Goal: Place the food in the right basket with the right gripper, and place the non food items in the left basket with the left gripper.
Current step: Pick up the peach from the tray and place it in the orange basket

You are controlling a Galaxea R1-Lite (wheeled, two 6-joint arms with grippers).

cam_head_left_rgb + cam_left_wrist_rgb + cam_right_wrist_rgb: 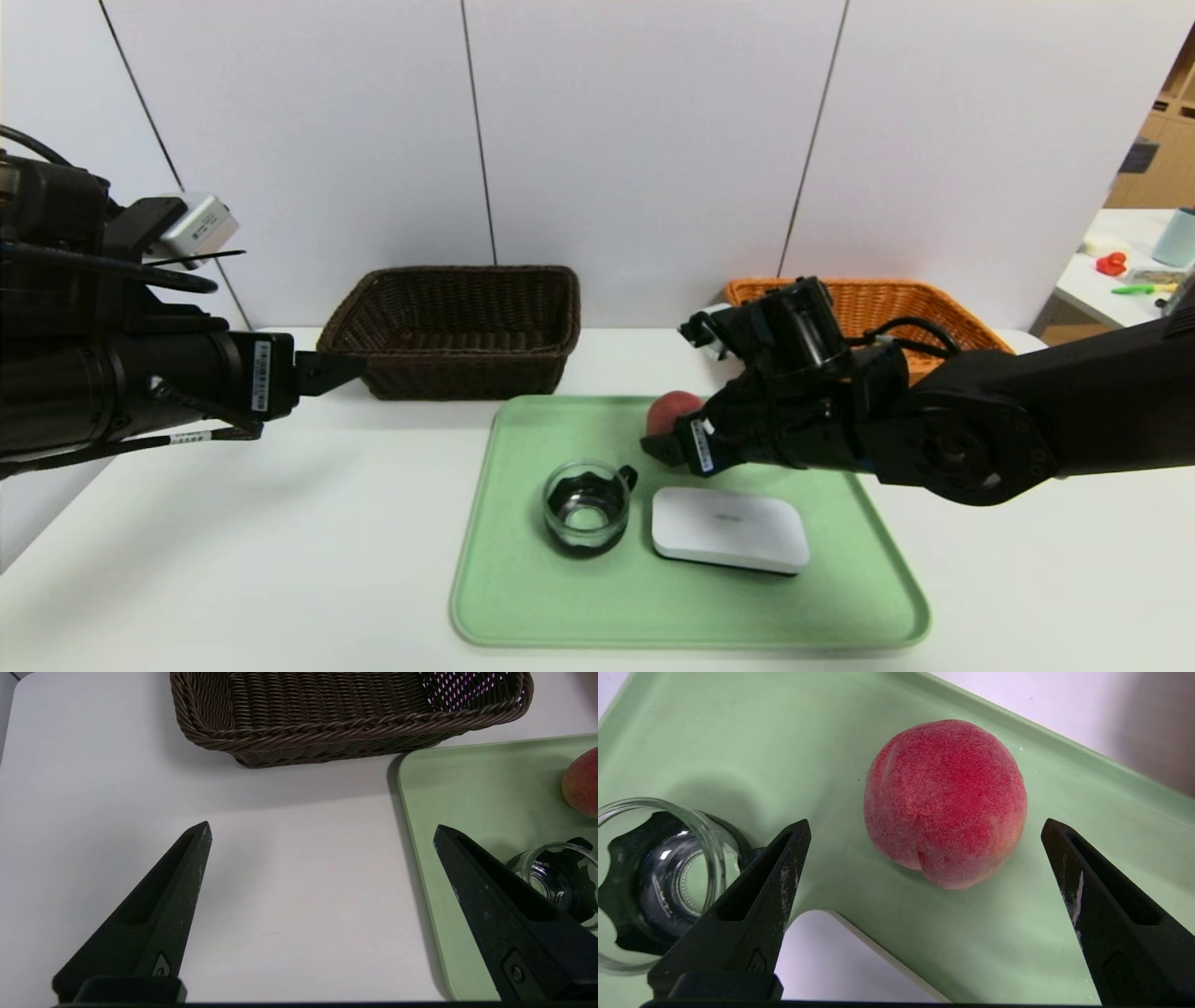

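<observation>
None of the three items is sitting in a basket yet, so the whole sort is lying ahead. The peach point(945, 802) is resting on the far part of the green tray point(523, 597), with the glass cup point(586, 507) and the white device point(729, 528) lying side by side nearer the robot on the same tray. The right gripper point(924, 854) is reaching over the tray toward the peach, its fingers point(782, 868) standing wide apart and holding nothing; the fruit is sitting just beyond the two tips, centred in the gap but not touched. By my reading, the first grasp is being lined up and closing is not yet under way. The orange basket point(943, 313) is waiting behind the right arm, its inside largely hidden. The left gripper point(322, 833) is hanging over the bare desk point(289, 896) beside the tray, fingers equally wide and empty, and the dark brown basket point(448, 322) beyond it is showing nothing inside.
</observation>
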